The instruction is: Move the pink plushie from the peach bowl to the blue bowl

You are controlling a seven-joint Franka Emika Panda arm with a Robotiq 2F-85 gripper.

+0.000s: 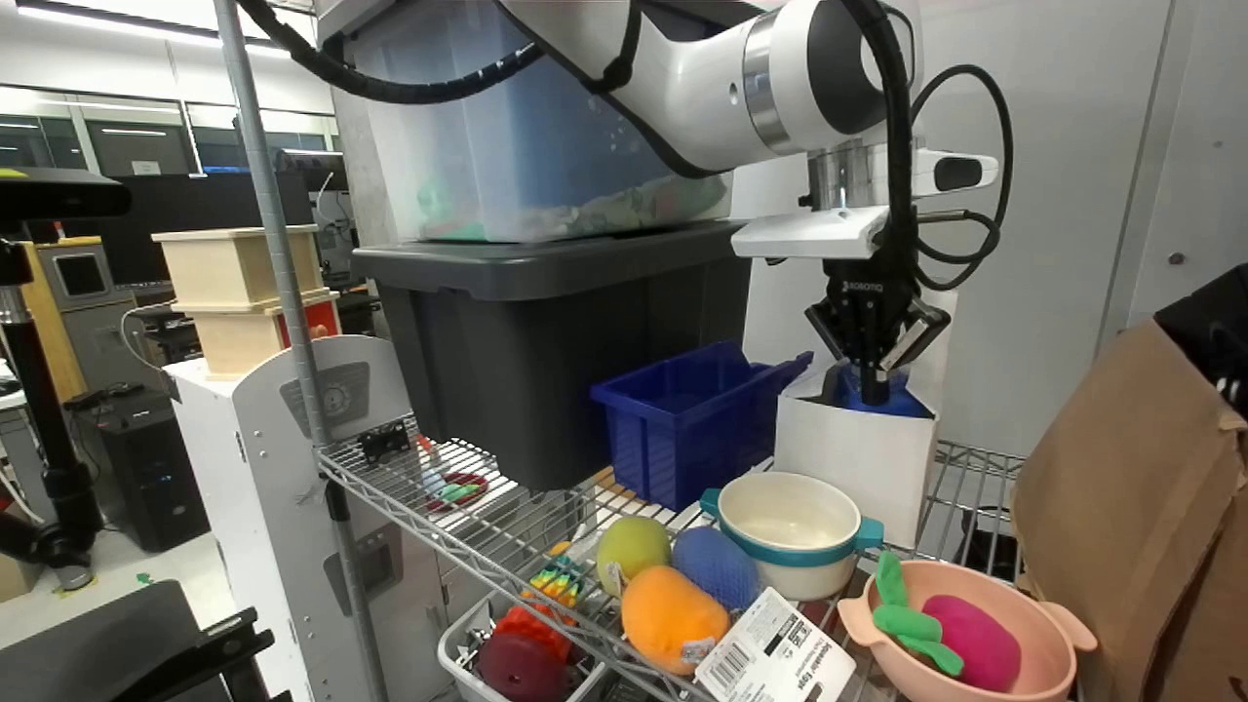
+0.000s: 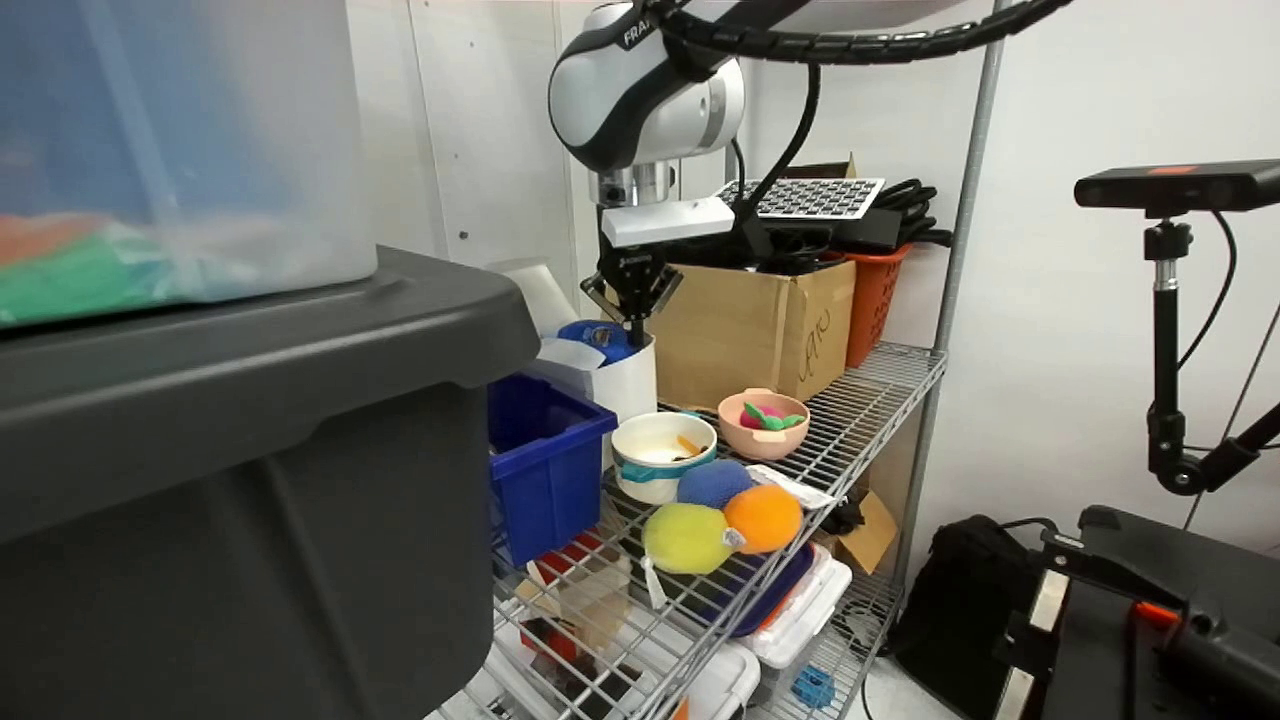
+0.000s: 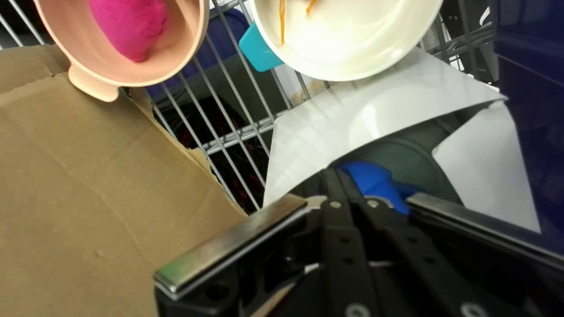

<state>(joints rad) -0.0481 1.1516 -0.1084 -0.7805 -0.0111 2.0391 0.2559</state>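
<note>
Nearest in an exterior view, the pink plushie [image 1: 975,639] is lying inside the peach bowl [image 1: 1047,651]. Behind, a cream-white bowl [image 1: 795,577] is standing in front of a white container [image 1: 850,463]. At its mouth, the gripper [image 1: 875,395] is pointing down, jaws standing closed; they aren't pinching the blue object [image 1: 907,402] inside.

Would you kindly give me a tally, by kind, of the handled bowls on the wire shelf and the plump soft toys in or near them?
Handled bowls: 2 (peach bowl, cream-white bowl)
Plump soft toys: 4 (pink plushie, yellow-green toy, orange toy, blue toy)
Total: 6
</note>
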